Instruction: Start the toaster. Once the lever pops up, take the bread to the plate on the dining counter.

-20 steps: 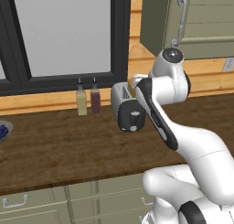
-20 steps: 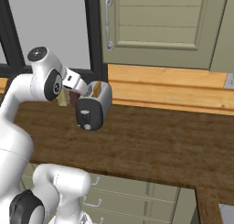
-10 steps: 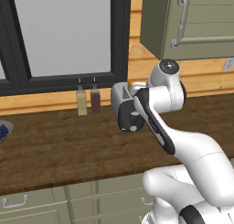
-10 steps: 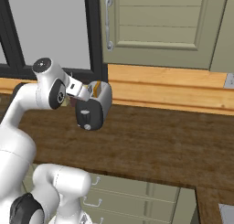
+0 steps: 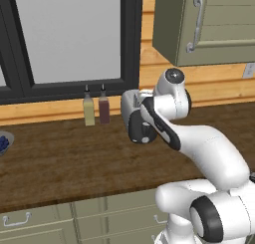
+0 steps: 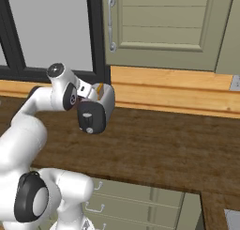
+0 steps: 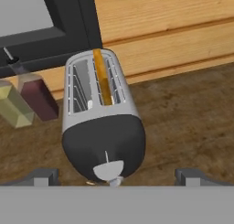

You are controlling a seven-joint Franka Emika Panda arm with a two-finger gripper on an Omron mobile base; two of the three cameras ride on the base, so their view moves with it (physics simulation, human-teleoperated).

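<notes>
Surface point(image 5: 55, 161): dark wood-grain top running along the wall under the window. Broad bare stretches lay to the left of the toaster and to its right in the right base view; its front edge sat well forward of the toaster, over pale green drawers.

Arm: over the last second the wrist dropped and swung in toward the toaster, so that the hand closed up in front of and above the black end face. Judged as the approach to the lever, with the toaster not yet started.

Toaster point(image 7: 100, 122): silver body, black rounded end face turned toward the hand, standing on the surface near the back wall. Its place on the surface was unchanged. A pale lever tab showed low on the end face. Wood panelling stood close behind it, leaving little room at the rear.

Two slim bottles point(image 5: 96, 106): just beside the toaster on its left, a hazard for any sideways sweep.

Bread point(image 7: 102, 77): tan slice standing on edge in one of the top slots, its upper edge proud of the slot.

End effector point(image 7: 112, 175): finger tips stood wide apart, either side of the end face, gripping nothing; open air lay above the slots for a lift-out.
</notes>
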